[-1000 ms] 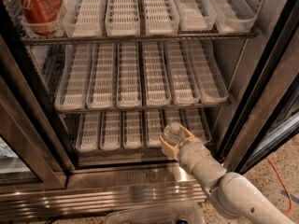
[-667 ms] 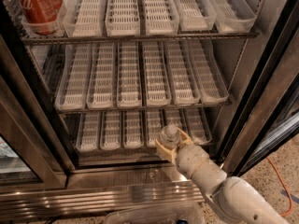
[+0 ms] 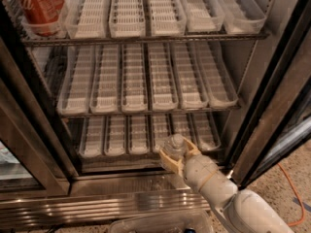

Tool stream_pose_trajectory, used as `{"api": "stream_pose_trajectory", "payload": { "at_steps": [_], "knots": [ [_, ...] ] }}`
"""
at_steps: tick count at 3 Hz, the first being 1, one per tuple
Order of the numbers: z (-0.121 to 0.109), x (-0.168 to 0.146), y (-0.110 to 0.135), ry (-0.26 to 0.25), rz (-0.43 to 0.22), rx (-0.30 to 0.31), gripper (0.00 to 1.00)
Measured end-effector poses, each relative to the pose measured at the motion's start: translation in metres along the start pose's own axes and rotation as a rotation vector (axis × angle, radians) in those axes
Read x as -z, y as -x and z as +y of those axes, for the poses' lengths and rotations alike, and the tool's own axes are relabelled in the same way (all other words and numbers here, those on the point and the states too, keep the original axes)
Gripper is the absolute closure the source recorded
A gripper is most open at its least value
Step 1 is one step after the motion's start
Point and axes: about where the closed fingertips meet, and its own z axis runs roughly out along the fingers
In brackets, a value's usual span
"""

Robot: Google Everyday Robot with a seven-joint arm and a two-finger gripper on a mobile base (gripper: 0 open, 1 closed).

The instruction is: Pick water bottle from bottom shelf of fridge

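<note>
**Items outside the task.**

- **(a)** Red can (image 3: 39,5) with white lettering, at 11 o'clock. It stands upright in the leftmost clear tray (image 3: 73,21) of the top rack (image 3: 146,37), and its top is cut off by the frame edge.
- **(b)** Remaining top-rack trays, from 12 to 1 o'clock: slotted clear plastic, lying side by side.
- **(c)** Middle rack (image 3: 146,111) at centre, carrying six similar trays.
- **(d)** Speckled floor (image 3: 272,191), at 4 to 5 o'clock.
- **(e)** Orange cable (image 3: 285,179) lying on the floor at 4 o'clock, curving toward the lower right corner.
- **(f)** Clear plastic container (image 3: 160,223) at 6 o'clock, on the bottom edge and partly cropped.
- **(g)** For reference, the gripper (image 3: 174,154) lies between centre and 6 o'clock, clasping the water bottle (image 3: 176,142) just above (f).
</note>
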Motion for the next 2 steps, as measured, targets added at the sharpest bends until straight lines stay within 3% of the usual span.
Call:
{"api": "stream_pose_trajectory", "payload": {
  "at_steps": [2],
  "knots": [
    [0.0067,0.0033,-0.0047,0.013,-0.013,-0.008,1.00]
  ]
}}
